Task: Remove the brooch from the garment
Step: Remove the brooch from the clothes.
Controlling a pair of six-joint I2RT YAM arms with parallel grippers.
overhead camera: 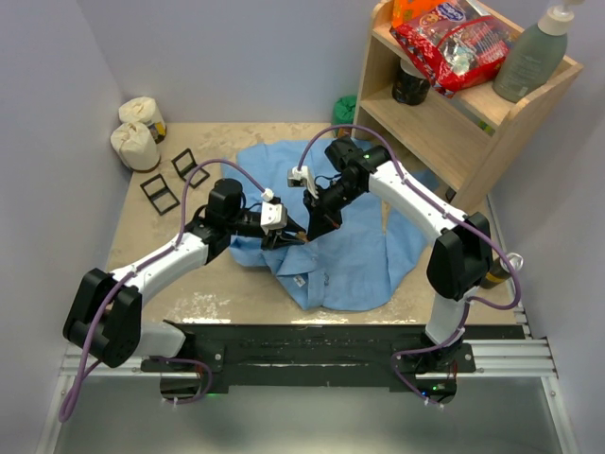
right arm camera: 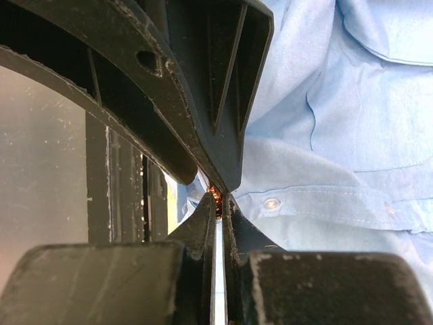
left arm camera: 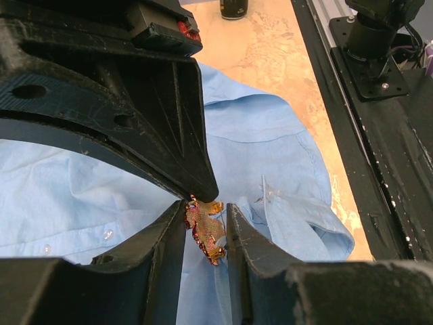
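shelf: wooden shelf (overhead camera: 430,128) at the far right corner of the shirt (overhead camera: 369,255), open front, two levels
shelf top level: red snack bag (overhead camera: 454,43), orange bag (overhead camera: 416,9) behind it, grey-green pump bottle (overhead camera: 534,52) at the end away from the shirt
shelf lower level: dark jar (overhead camera: 411,85), contents can't tell
sacks: two white sacks (overhead camera: 137,132) well off the shirt's far left, touching each other, tops closed, contents hidden
frames: two small black frames (overhead camera: 170,180) between the sacks and the shirt
shirt: light blue, lying crumpled on the bench (overhead camera: 151,255), both arms reaching over it
brooch: reddish-gold brooch (left arm camera: 205,233) held up over the shirt, at its left part where the two grippers meet
left gripper: left gripper (left arm camera: 206,217) has its fingers part-way apart, one on each side of the brooch, right at its edges; can't tell if they press it
right gripper: right gripper (right arm camera: 216,203) clenched, tips pinched on a reddish-gold sliver of the brooch
top view only: shelf, sacks, frames, whole outline of the shirt; brooch mostly hidden between the grippers there
left wrist only: the brooch's full shape, a fold of the shirt just beside it, a white button (left arm camera: 108,235) left of it
right wrist only: the shut fingertips close up, a second button (right arm camera: 272,203) on the shirt just beside them; brooch only a speck
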